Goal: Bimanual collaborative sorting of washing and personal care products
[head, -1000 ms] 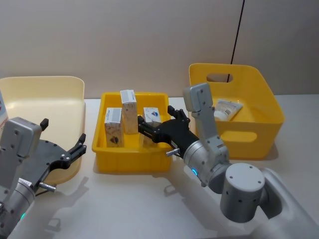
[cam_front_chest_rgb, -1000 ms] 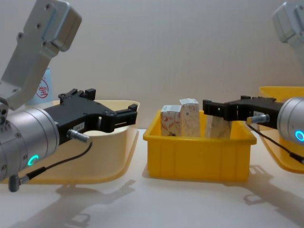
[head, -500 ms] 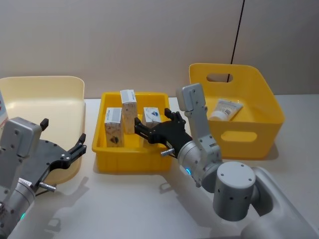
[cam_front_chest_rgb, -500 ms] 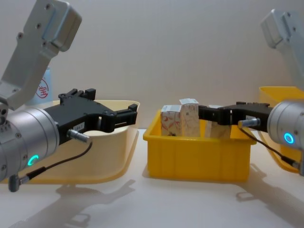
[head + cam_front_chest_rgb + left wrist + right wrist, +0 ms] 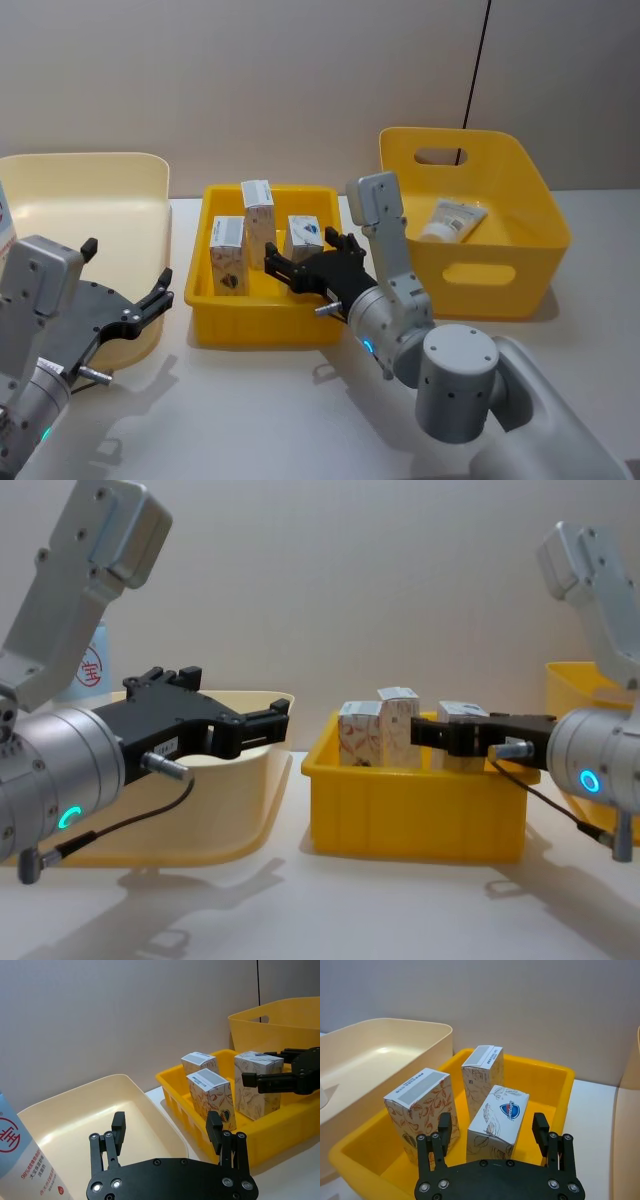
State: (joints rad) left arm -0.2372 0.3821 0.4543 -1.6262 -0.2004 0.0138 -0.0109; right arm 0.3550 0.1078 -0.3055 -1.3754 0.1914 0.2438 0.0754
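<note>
Three small white marbled cartons stand in the yellow tray [image 5: 215, 325]: a left carton [image 5: 228, 256], a back carton [image 5: 258, 218] and a right carton with a blue logo [image 5: 306, 234]. My right gripper [image 5: 285, 265] is open and low over the tray. In the right wrist view this gripper [image 5: 492, 1132] has the logo carton [image 5: 497, 1116] between its spread fingers, with no contact visible. My left gripper [image 5: 150, 300] hangs open and empty at the cream bin's [image 5: 80, 205] right rim. A light-blue tube [image 5: 25, 1157] with a red logo stands at the far left.
A large yellow handled bin [image 5: 520, 250] at the right holds a whitish tube [image 5: 450, 220] lying on its side. The tray sits between the two bins with narrow gaps. Bare white table [image 5: 250, 420] lies in front.
My right gripper has moved left and deeper into the tray, so its fingers now flank the logo carton. The left arm has not moved.
</note>
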